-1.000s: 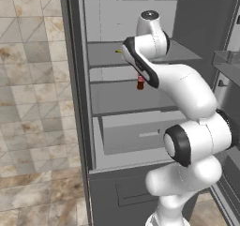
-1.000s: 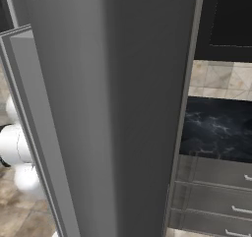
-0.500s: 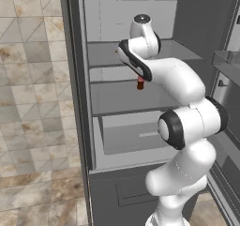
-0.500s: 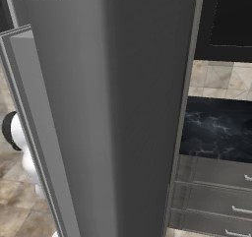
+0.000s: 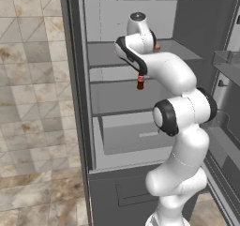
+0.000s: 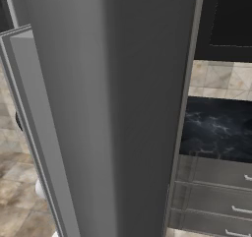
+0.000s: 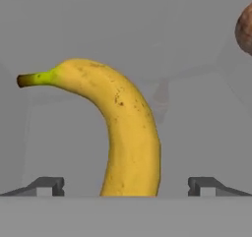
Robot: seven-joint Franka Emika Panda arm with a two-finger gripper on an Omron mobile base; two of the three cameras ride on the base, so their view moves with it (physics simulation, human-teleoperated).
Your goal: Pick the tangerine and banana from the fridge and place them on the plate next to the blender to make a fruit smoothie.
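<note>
The arm reached deep into the open fridge (image 5: pixel 89 126), its hand up at an upper shelf. The gripper (image 7: pixel 125 186) stood spread as wide as it went, holding nothing, its two fingertips (image 7: pixel 47 186) on either side of the banana (image 7: pixel 123 128), apart from it. The banana lay on the pale shelf floor, curving away, its green-tipped stem toward the left in the hand view. A small dark bottle (image 5: pixel 140 83) stood toward the back of the shelf below.
</note>
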